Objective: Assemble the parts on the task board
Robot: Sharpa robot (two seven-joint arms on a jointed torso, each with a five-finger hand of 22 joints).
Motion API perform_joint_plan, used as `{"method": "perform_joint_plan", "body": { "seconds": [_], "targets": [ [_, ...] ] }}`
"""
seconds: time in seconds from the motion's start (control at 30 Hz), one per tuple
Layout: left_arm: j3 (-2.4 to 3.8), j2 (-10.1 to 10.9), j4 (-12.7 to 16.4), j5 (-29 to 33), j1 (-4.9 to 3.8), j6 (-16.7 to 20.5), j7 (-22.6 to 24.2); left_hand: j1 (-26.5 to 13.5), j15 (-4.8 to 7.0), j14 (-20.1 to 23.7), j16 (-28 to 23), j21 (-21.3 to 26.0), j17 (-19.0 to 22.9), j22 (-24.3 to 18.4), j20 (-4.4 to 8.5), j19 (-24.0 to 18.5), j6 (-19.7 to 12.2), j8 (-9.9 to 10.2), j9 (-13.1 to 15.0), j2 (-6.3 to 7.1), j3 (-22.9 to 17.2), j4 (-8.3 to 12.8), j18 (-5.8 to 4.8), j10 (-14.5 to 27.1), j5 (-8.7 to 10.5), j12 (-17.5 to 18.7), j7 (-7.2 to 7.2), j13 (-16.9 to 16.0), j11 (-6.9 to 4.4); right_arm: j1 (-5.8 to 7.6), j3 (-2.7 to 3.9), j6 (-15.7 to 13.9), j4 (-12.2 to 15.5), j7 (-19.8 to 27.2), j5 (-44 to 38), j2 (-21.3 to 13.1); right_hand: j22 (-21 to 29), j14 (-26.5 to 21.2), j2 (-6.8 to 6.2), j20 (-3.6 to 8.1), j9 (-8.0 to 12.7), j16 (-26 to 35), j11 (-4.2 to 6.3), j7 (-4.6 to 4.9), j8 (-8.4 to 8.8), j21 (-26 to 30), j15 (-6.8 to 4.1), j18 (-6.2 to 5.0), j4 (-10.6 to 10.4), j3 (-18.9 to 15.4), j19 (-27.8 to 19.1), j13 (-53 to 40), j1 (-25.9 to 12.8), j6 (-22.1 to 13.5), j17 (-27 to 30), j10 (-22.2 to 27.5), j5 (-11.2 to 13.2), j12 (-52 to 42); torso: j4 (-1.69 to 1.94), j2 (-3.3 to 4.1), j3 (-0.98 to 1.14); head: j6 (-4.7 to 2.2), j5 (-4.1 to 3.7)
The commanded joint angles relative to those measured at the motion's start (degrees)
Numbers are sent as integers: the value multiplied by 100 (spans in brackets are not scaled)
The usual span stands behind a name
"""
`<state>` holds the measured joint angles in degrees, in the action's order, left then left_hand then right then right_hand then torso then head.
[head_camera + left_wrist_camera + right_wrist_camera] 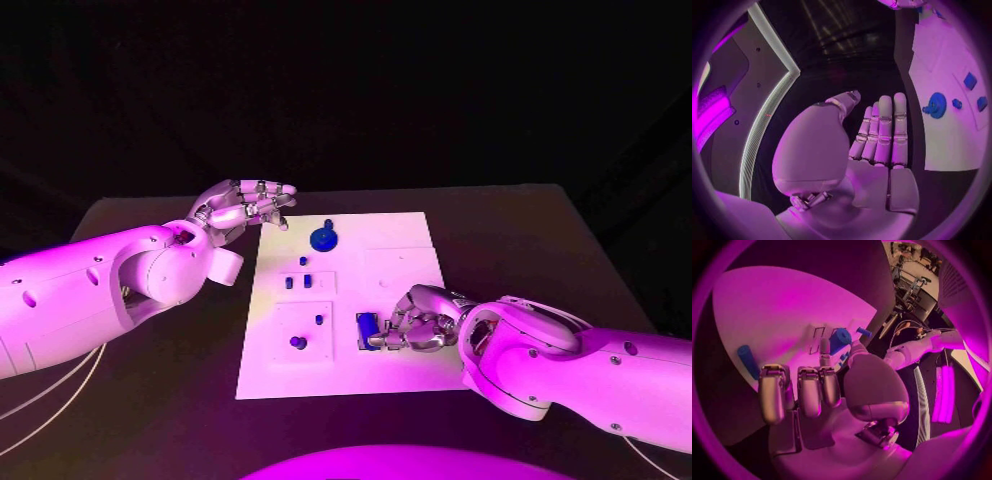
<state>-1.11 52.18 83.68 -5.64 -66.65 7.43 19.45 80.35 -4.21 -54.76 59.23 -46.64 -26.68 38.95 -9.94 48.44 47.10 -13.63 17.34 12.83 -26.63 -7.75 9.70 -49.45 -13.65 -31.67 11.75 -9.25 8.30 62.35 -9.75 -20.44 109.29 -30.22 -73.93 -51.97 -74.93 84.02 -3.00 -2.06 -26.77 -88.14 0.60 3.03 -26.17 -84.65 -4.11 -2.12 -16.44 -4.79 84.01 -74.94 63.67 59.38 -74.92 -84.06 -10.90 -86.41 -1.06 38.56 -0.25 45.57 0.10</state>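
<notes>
Right hand (415, 322) curled beside blue part (368, 327) on task board's (404, 235) near edge, grip unclear; left hand (245, 207) open, empty. Next: secure, seat.

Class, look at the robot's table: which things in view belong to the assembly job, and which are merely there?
Belong to the job:
- task board, the white plate
- blue gear part near its far end
- small blue parts mid-board
- blue block beside the right hand
- left hand, at the board's far corner, holding nothing

Merely there:
- black table
</notes>
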Motion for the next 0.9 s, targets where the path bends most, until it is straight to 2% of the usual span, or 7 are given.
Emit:
{"method": "perform_joint_plan", "body": {
  "seconds": [0.03,0.13,0.4,0.47,0.5,0.57,0.9],
  "targets": [
    [4,-4,9,-12,-2,-73,31,-28,-15,18,-32,20,-6,-5,-10,14,-28,27,2,-39,16,-22,77,31,20,-16,6,5,-5,-4,-1,166,64,356,119,-39,-1385,504,25,61,8,-20,55,4,-10,-33,-62,120,11,77,492,-1281,360,-57,-1025,-447,-25,-39,-1,-1,1,7,5],
    [4,-3,7,-12,-2,-74,27,-28,-15,18,-32,20,-6,-5,-10,14,-28,27,2,-39,16,-22,77,31,20,-16,6,5,-5,-4,-1,187,85,395,189,-69,-1384,505,75,62,22,-21,54,5,-1,-31,-60,119,-14,143,491,-1293,534,-56,-1029,-454,108,-53,0,1,1,5,3],
    [4,-8,6,-12,-1,-76,21,-22,-16,21,-35,30,-6,-11,-11,16,-25,23,5,-51,16,-28,77,34,18,-19,6,5,-4,-6,-2,293,17,330,264,-86,-1382,505,195,59,35,-22,51,10,8,-21,-56,117,-31,185,489,-1297,535,-54,-1030,-456,106,-56,7,1,-3,-9,0],
    [4,-8,5,-12,-1,-74,19,-22,-16,21,-35,30,-6,-11,-11,16,-25,23,5,-51,16,-28,77,34,18,-19,6,5,-4,-6,-2,351,-24,270,278,-60,-1378,503,296,58,45,-19,49,11,17,-8,-55,115,-30,225,486,-1293,540,-57,-1023,-452,63,-49,8,3,-2,-11,3],
    [4,-8,4,-12,-1,-74,18,-22,-16,21,-35,30,-6,-11,-11,16,-25,23,5,-51,16,-28,77,34,18,-19,6,5,-4,-6,-2,369,-39,256,283,-47,-1374,502,442,58,60,-16,51,9,33,10,-56,112,-24,307,481,-1292,581,-67,-1018,-451,-97,-46,7,2,-2,-11,5],
    [4,-8,5,-12,-1,-74,17,-22,-16,21,-35,30,-6,-11,-11,16,-25,23,5,-51,16,-28,77,34,18,-19,6,5,-4,-9,-2,399,-70,228,291,-11,-1374,502,583,56,76,-15,51,9,46,9,-55,112,-24,391,481,-1298,596,-66,-1017,-455,-226,-53,6,1,-5,-11,7],
    [4,-11,6,-12,-1,-85,0,-22,-16,21,-35,30,-6,-11,-11,16,-25,23,5,-51,16,-28,77,34,18,-19,6,5,-4,-44,-4,387,-220,127,231,211,-1368,500,651,60,98,-10,60,-1,64,34,-62,107,-12,546,475,-1296,748,-68,-1006,-453,-214,-47,5,1,-3,-12,7]
  ]
}}
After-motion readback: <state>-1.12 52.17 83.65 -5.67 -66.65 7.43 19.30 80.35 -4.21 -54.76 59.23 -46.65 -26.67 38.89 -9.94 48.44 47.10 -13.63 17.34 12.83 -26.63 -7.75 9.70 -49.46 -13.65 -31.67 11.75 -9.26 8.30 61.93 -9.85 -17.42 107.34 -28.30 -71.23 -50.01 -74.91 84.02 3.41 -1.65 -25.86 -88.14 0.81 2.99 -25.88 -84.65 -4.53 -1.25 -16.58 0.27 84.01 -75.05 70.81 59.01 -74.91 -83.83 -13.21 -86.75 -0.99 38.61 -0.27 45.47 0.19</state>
